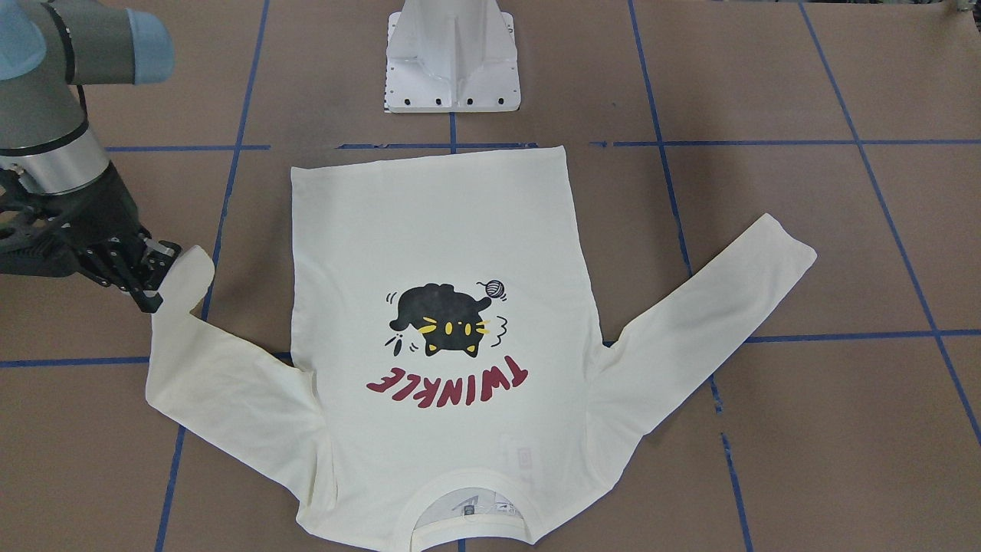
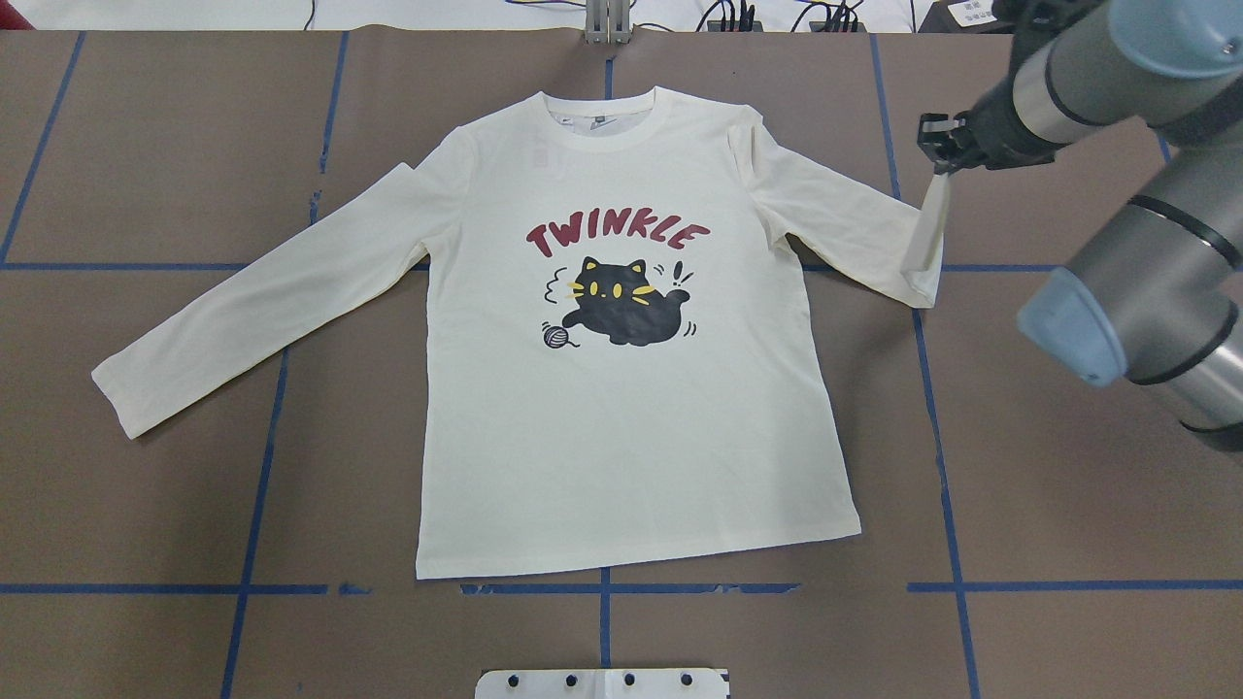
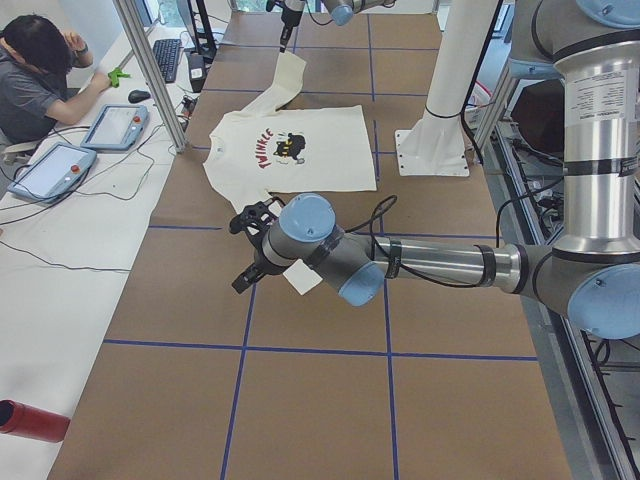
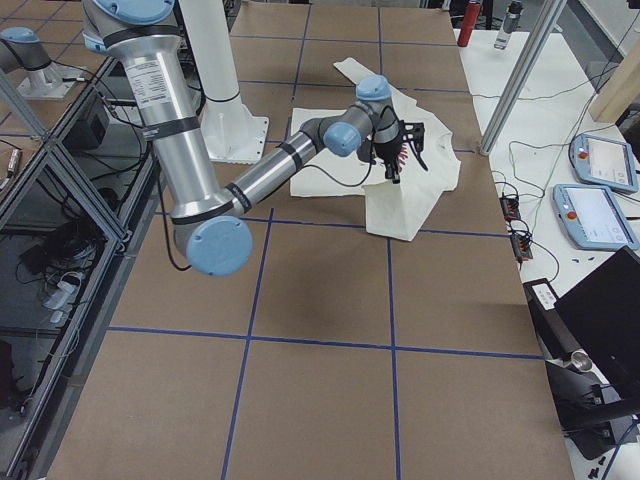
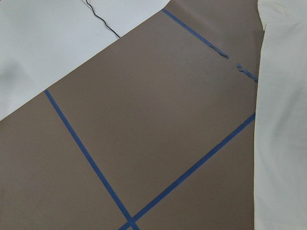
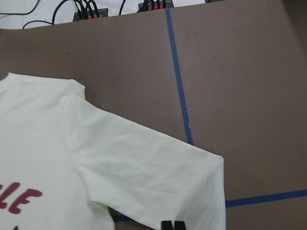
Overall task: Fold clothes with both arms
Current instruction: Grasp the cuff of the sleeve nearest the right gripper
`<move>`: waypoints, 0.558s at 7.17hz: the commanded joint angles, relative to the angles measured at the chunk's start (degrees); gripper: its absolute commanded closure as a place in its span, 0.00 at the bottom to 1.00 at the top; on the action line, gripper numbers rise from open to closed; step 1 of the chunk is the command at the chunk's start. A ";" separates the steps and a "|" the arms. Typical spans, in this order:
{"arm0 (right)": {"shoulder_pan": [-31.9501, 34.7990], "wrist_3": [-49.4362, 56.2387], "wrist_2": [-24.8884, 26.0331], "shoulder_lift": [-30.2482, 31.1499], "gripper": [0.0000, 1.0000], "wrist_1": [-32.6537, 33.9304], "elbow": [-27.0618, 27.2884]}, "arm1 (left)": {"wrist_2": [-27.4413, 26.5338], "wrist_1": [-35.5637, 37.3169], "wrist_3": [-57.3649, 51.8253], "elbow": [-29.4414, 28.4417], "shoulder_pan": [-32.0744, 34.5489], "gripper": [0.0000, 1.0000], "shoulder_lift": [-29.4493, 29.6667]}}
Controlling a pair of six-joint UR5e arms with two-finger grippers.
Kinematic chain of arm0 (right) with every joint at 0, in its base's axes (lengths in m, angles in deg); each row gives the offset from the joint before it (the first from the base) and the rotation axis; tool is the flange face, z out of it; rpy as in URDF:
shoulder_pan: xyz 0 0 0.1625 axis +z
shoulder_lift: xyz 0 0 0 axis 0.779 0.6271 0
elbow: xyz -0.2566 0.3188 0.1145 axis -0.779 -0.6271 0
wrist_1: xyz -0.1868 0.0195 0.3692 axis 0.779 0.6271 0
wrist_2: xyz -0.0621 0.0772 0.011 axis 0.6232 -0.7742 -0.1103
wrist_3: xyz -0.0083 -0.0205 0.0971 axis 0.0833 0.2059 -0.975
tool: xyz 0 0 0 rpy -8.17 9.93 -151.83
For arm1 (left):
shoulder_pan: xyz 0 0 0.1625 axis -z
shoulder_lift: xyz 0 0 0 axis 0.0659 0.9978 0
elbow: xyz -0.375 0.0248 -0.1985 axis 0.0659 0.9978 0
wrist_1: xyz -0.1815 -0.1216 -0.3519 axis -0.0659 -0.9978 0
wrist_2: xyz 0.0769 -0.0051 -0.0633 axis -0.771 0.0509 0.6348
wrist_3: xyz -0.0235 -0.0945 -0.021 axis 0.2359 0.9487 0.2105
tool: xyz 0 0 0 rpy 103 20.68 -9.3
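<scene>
The clothes are one cream shirt (image 2: 621, 408) lying flat, print side up, with a black cat and red "TWINKLE". One sleeve (image 2: 243, 311) lies stretched out on the table. My right gripper (image 2: 937, 146) is shut on the cuff of the other sleeve (image 2: 855, 233) and holds it lifted, so the end hangs folded below the fingers (image 1: 146, 280). The same sleeve (image 6: 144, 172) shows in the right wrist view. My left gripper (image 3: 242, 250) shows only in the exterior left view, hovering off the shirt's side; it is open. The left wrist view shows a shirt edge (image 5: 283, 124).
The white pedestal base (image 1: 452, 69) stands just behind the shirt's hem. Blue tape lines (image 2: 262, 466) grid the brown table. A person (image 3: 35, 75) sits at a side desk with tablets (image 3: 115, 125). Cables (image 2: 738, 15) lie along the far edge.
</scene>
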 commanded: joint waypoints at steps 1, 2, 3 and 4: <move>-3.49 -5.41 4.97 -16.65 1.00 3.54 -11.16 | 0.01 0.03 -0.03 -0.28 0.16 0.00 -0.06; -5.50 -6.82 8.65 -24.72 1.00 3.36 -18.70 | 0.01 0.03 -0.03 -0.28 0.16 0.00 -0.32; -8.22 -7.35 11.65 -32.90 1.00 2.92 -27.22 | -0.07 0.03 -0.03 -0.37 0.16 0.00 -0.33; -12.07 -12.41 17.33 -37.76 1.00 0.13 -33.83 | -0.07 0.03 0.05 -0.37 0.25 0.00 -0.33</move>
